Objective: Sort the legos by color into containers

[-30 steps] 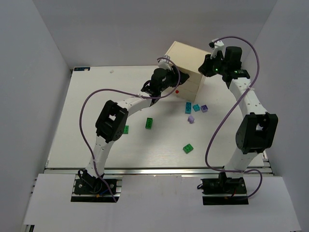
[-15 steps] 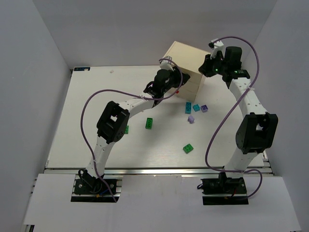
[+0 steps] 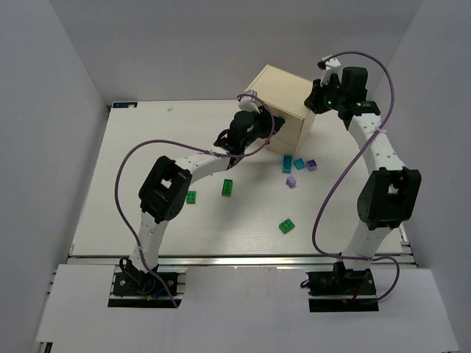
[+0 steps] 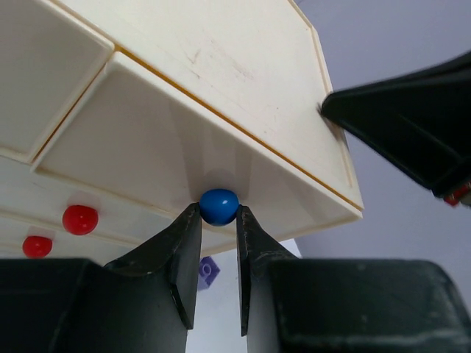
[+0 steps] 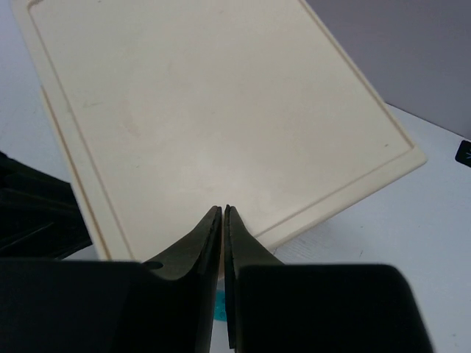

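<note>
Your table (image 3: 125, 184) is pale and flat, with a metal rail (image 3: 235, 259) along its near edge. Plain pale walls (image 3: 51, 110) stand at the left, the back and the right. A small dark tag (image 3: 124, 104) sits at the far left corner of the table. A purple cable (image 3: 126, 169) loops beside each arm.

The chest (image 3: 283, 84) stands at the far side of the table, right of the middle, turned at a slant.

Seven legos (image 3: 228, 187) lie loose on the table. That green one is near the middle, and another green one (image 3: 191, 196) lies left of it, close to your left arm. A third green one (image 3: 286, 226) lies nearer the rail. Two teal ones (image 3: 287, 163) and two lilac ones (image 3: 312, 165) sit in a small bunch just in front of the chest.

Your left claw (image 4: 218, 224) is at the front of the chest. Its two tips pinch the blue knob (image 4: 218, 207) of one drawer (image 4: 132, 169), one tip on each side. Two red knobs (image 4: 79, 218) show on the fronts next to it.

Your right claw (image 5: 223, 212) is over the top of the chest, near its edge. Its tips are together, with only a thin slit between them and nothing in it. You cannot tell if the tips touch the chest.
</note>
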You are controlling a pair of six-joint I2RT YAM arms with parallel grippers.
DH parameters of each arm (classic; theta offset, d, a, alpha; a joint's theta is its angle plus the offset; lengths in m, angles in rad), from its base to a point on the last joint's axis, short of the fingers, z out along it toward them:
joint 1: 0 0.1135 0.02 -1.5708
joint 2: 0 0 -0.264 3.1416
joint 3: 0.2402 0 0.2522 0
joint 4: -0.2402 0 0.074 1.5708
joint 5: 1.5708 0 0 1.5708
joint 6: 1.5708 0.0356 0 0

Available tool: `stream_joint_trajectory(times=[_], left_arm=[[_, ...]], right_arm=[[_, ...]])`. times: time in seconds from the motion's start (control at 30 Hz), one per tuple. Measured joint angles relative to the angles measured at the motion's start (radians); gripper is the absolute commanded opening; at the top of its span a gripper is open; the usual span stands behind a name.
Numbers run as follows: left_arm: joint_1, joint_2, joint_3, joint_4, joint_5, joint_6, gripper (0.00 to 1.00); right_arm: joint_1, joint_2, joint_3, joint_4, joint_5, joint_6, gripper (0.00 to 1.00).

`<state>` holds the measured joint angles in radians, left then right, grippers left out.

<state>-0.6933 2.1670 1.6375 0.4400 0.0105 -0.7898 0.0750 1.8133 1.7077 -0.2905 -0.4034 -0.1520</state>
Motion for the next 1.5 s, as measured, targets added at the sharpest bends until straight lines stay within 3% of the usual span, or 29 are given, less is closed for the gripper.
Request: stream_joint_trajectory(times=[0.23, 0.47, 0.8, 1.5], left_arm=[[-0.005, -0.103, -0.124, -0.015, 0.006, 0.023, 0.15], [-0.005, -0.120, -0.143, -0.022, 0.018, 0.029, 0.16], [-0.003, -0.130, -0.154, -0.026, 0.031, 0.032, 0.16], [0.004, -0.303, -0.345, -0.048, 0.080, 0.041, 0.15]], right_arm=[[0.000, 0.013, 0.021, -0.010, 0.027, -0.002, 0.10], [0.000, 0.050, 0.076, -0.035, 0.045, -0.005, 0.11], [0.002, 0.190, 0.280, -0.098, 0.124, -0.014, 0.12], [0.011, 0.224, 0.326, -0.093, 0.256, -0.014, 0.10]])
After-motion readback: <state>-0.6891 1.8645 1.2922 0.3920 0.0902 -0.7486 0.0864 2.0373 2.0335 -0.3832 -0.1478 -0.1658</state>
